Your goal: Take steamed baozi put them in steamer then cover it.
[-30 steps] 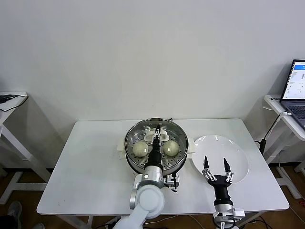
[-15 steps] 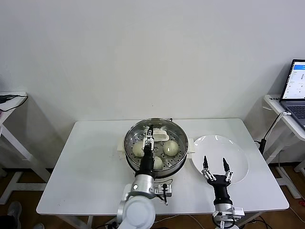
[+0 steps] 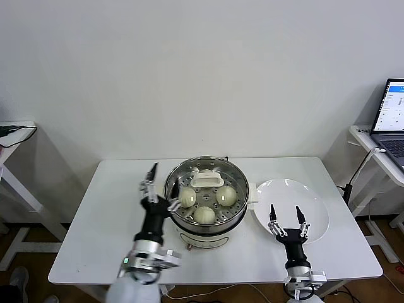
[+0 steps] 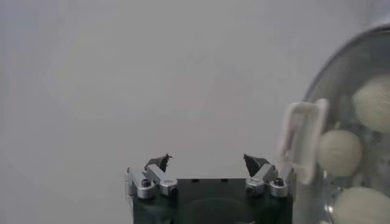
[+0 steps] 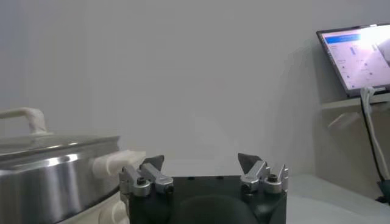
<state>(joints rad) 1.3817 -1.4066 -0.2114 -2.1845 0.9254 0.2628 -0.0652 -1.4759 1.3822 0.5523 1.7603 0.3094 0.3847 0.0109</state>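
Head view: cover (image 3: 206, 183) seated on steamer (image 3: 205, 218) traps steam; left claw (image 3: 159, 188) released beside it, right claw (image 3: 287, 226) released near the surface's (image 3: 113, 208) front edge.

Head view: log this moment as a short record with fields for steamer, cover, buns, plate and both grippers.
steamer: large round stainless-steel steamer pot at table centre
cover: round clear glass lid with cream-white handle sits on the pot
buns: three cream-white round baozi visible through the lid
plate: flat white plate beside the pot on the robot's right, nothing on it
left gripper: open, holding nothing, over the table beside the pot
right gripper: open, holding nothing, over the plate's near edge
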